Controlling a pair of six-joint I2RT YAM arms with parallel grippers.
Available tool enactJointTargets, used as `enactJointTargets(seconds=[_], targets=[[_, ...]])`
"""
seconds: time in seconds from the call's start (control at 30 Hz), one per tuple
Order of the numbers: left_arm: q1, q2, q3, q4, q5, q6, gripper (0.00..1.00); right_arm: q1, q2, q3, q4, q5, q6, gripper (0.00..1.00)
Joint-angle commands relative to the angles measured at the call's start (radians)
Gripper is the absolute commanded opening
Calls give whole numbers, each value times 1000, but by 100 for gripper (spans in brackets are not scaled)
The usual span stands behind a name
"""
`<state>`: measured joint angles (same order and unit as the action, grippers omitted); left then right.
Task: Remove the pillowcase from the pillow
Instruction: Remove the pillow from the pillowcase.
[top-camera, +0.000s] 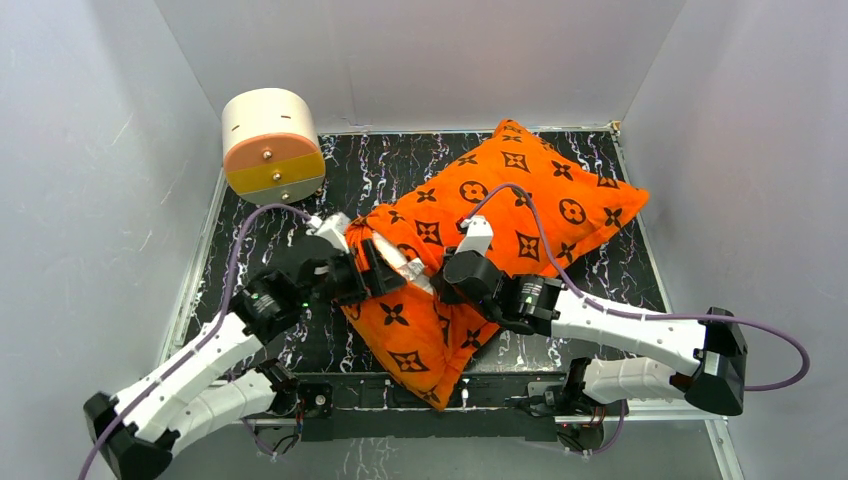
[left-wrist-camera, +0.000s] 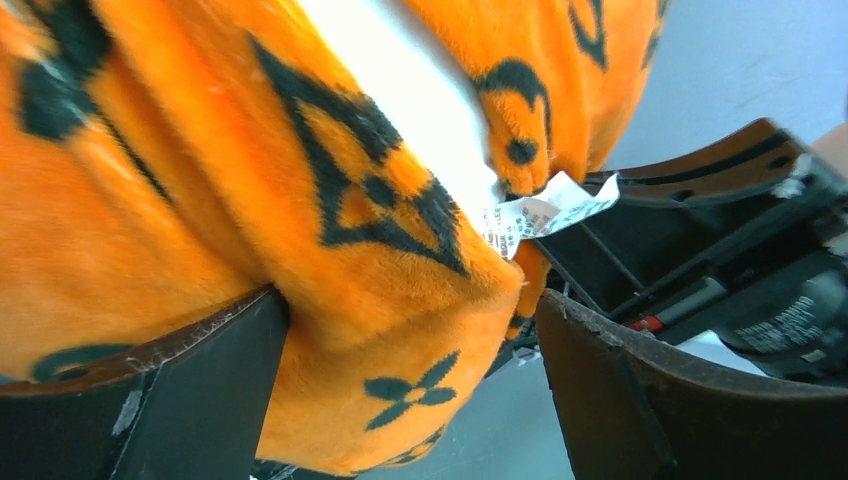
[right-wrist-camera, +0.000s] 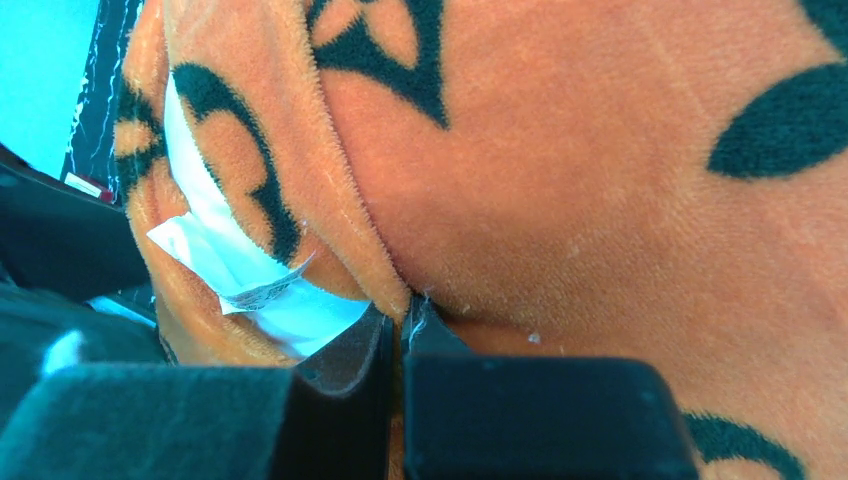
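Observation:
The orange pillowcase (top-camera: 520, 200) with black motifs lies diagonally on the floor, still over the pillow (top-camera: 403, 269). White pillow fabric shows only through the open slit near the front left corner. My left gripper (top-camera: 380, 270) is open at that slit. In the left wrist view a fold of pillowcase (left-wrist-camera: 380, 330) bulges between its wide fingers (left-wrist-camera: 200, 390), with a gap on the right side. My right gripper (right-wrist-camera: 405, 325) is shut on the pillowcase edge (right-wrist-camera: 390, 280) beside the slit. The white pillow (right-wrist-camera: 310, 315) and a small label (right-wrist-camera: 262, 290) show just left of it.
A cream-and-orange cylinder (top-camera: 272, 145) stands at the back left corner. White walls close in the black marbled floor (top-camera: 600, 290) on three sides. The two grippers are close together, and the right one's black body (left-wrist-camera: 720, 240) fills the right of the left wrist view.

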<state>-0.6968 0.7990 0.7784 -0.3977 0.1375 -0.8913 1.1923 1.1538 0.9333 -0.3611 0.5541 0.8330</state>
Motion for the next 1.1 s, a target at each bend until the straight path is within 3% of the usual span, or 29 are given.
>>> enactJointTargets(seconds=[0.0,0.1,0.2,0.27,0.37,0.47,0.57,0.6,0.73,0.83,0.9,1.0,1.07], targets=[[-191,133,25,2,-178,-90,91,-11,-15,-65,180,63,4,0],[-273,207,66,-26,-306,-91,89,-12,-24,-103,242,19,3,0],[-288,213,42,-60,-388,-122,77,-11,-36,-118,252,4,4,0],[-288,191,8,-58,-409,-128,56,-11,-51,-117,236,11,4,0],[-288,156,-3,-73,-418,-116,33,-11,-85,-113,211,37,-8,0],[-289,113,5,-179,-448,-131,0,-11,-114,-76,127,135,-15,0],[-290,23,-36,-280,-480,-182,0,-12,-138,-26,29,271,-11,0],[-290,-16,-52,-314,-486,-203,0,-13,-136,6,-73,348,8,0],[-290,-181,-65,-496,-525,-290,0,-18,-94,116,-524,632,307,0],[-289,-225,-3,-681,-627,-335,0,-58,-65,102,-759,665,572,0],[-289,-231,39,-743,-670,-336,0,-102,-51,16,-718,616,588,0],[-289,-212,36,-678,-639,-293,0,-174,-20,-136,-397,458,332,0],[-289,-167,23,-645,-608,-279,0,-220,15,-172,-297,369,263,0]])
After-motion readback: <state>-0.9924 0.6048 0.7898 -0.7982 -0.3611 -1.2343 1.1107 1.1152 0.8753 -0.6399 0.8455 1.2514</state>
